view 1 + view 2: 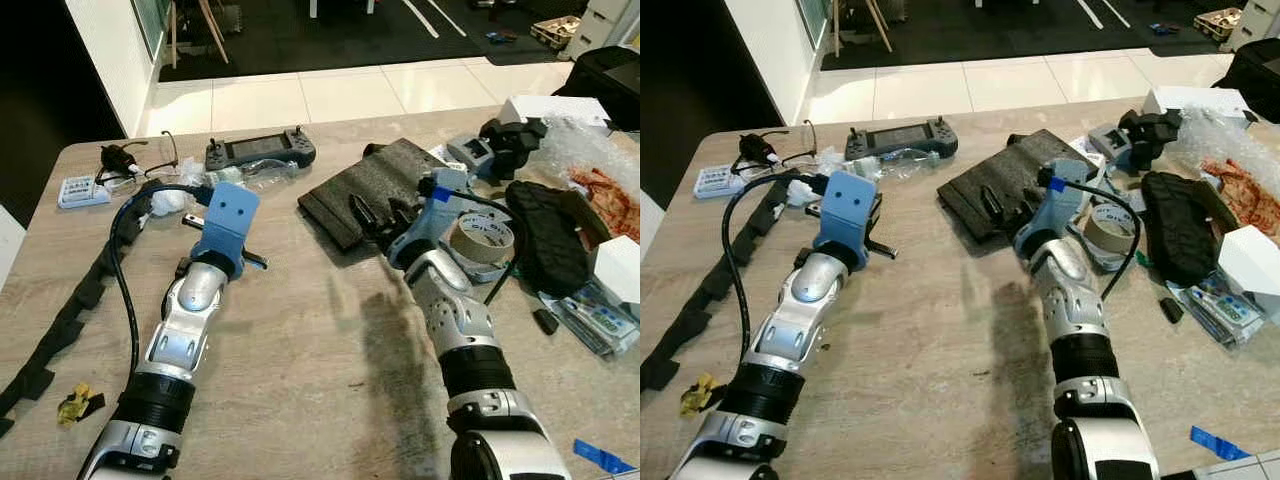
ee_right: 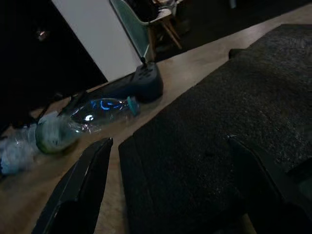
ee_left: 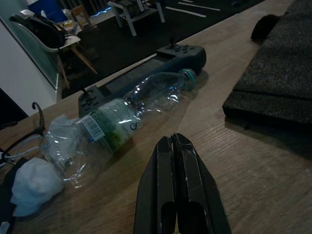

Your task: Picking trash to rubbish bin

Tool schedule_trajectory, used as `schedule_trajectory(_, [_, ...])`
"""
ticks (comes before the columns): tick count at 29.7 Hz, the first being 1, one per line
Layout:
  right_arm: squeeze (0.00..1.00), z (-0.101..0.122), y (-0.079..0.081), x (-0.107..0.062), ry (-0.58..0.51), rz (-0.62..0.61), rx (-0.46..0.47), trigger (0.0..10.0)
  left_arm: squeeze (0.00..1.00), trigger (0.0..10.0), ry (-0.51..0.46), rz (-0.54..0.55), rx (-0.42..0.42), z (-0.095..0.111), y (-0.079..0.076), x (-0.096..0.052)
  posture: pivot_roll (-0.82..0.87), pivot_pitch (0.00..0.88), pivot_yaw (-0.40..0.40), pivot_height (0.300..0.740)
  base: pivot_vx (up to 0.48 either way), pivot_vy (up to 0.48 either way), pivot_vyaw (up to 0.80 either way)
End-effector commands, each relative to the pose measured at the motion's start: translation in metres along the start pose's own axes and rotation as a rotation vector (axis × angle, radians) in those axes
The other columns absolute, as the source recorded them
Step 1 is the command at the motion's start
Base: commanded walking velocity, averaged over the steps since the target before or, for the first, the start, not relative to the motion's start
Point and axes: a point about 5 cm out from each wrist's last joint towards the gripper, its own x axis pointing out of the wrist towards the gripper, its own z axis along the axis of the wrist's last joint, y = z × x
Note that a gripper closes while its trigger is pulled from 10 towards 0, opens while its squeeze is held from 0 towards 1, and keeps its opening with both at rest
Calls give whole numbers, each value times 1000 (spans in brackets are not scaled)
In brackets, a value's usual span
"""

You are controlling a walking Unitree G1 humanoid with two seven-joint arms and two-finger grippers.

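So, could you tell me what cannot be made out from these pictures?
- Plastic bottle: label text too small, left wrist view.
- Left gripper: fingertips hidden behind its blue mount, eye views.
- Foam pad: far end cut off, right wrist view.
- Rubbish bin: cannot be located.

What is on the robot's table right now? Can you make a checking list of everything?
Surface: wooden table, crowded along its far and right sides.
Job's things: crushed clear plastic bottle lying on its side against the game controller; white crumpled wad beside it; small yellow scrap near the left edge.
Clutter: dark foam pad, tape roll, black pouch, glasses, black strip, blue tape piece.
Grippers: left gripper shut, empty, just short of the bottle; right gripper open over the foam pad's edge.
Cables: black cable looping along the left arm.
Surroundings: white tiled floor, dark mat beyond.
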Motion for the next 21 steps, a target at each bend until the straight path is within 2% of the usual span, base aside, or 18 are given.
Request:
schedule_trajectory(1, [1000,-3,-1,-2,8,-27,31,10000,0,10000,-1,-13,31,-1,1,-3,-40,107,38,740,0,0,0])
schedule_trajectory(7, [1000,-3,-6,-8,-6,-134,71,10000,0,10000,-3,-27,36,-1,1,-4,-40,115,36,740,0,0,0])
schedule_trajectory(10, [1000,-2,-5,-11,-16,-132,71,10000,0,10000,-1,-27,38,-2,2,-6,-41,111,38,740,0,0,0])
schedule_trajectory(21, [1000,-4,-15,-38,-50,-229,94,10000,0,10000,7,-26,48,-2,6,-6,-42,118,42,740,0,0,0])
